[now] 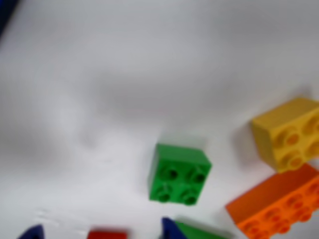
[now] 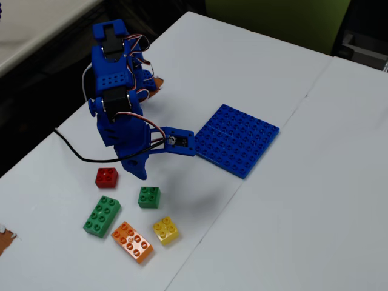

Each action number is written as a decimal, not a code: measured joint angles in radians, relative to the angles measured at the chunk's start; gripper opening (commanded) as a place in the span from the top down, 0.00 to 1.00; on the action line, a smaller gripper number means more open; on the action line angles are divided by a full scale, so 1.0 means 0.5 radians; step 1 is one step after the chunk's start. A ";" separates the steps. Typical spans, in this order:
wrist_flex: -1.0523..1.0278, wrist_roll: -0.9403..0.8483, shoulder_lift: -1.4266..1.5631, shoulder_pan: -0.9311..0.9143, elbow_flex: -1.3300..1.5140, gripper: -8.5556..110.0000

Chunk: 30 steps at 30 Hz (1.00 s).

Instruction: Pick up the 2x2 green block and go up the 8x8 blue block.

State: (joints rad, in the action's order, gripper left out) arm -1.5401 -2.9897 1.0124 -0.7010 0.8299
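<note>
- The step in hand is the approach: the gripper hangs above the bench, near the 2x2 green block, which lies free between the red brick and the yellow brick.
- The jaws hold nothing; how wide they stand, one cannot tell.
- Next, the jaws probably must descend around the green block, then carry it to the 8x8 blue block.
- No writing or brand is readable.

The small square plastic brick is green; the large flat plastic baseplate is blue. Further bricks: red, yellow, orange, a longer green one. The table is white; the arm is blue.
</note>
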 measured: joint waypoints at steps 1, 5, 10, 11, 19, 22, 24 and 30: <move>0.003 -0.009 -0.015 -0.003 -0.040 0.67; 0.067 -0.015 -0.028 -0.046 -0.126 0.65; 0.190 0.009 -0.132 -0.110 -0.209 0.65; 0.227 0.025 -0.166 -0.110 -0.224 0.65; 0.380 0.190 -0.408 -0.095 -0.383 0.65; 0.399 0.196 -0.439 -0.095 -0.390 0.65; 0.402 0.196 -0.448 -0.095 -0.390 0.65; 0.402 0.221 -0.512 -0.071 -0.399 0.65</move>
State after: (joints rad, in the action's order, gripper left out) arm -1.3392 -2.8793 0.7563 -0.7363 0.6305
